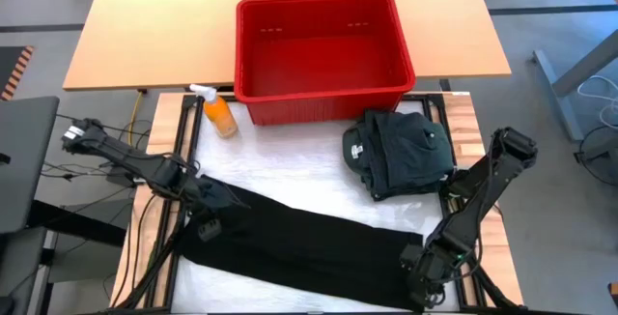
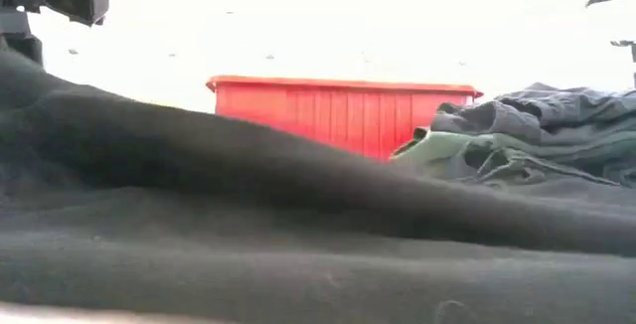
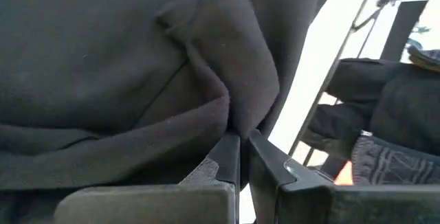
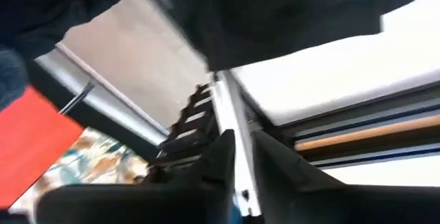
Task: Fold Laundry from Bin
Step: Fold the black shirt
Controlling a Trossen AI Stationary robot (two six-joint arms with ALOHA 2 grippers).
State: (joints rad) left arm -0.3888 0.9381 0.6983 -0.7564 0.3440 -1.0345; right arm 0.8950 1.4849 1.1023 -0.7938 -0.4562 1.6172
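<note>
High view: desk (image 1: 290, 165) carrying red bin (image 1: 323, 56) at far edge. Long black garment (image 1: 299, 243) stretched across near side between both arms. Folded dark pile (image 1: 398, 153) right of centre, just before bin. Left gripper (image 1: 208, 197) pinching garment's left end, jaws pressed together. Right gripper (image 1: 422, 274) at right end; jaws' state unclear. Orange spray bottle (image 1: 218, 111) beside bin.

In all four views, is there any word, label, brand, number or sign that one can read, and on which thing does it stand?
No text can be read in any view.
Green garment: a small pale label, too small to read.
Spray bottle: no label can be made out.
Bin: no marking visible.
Black cloth: no print visible.
</note>
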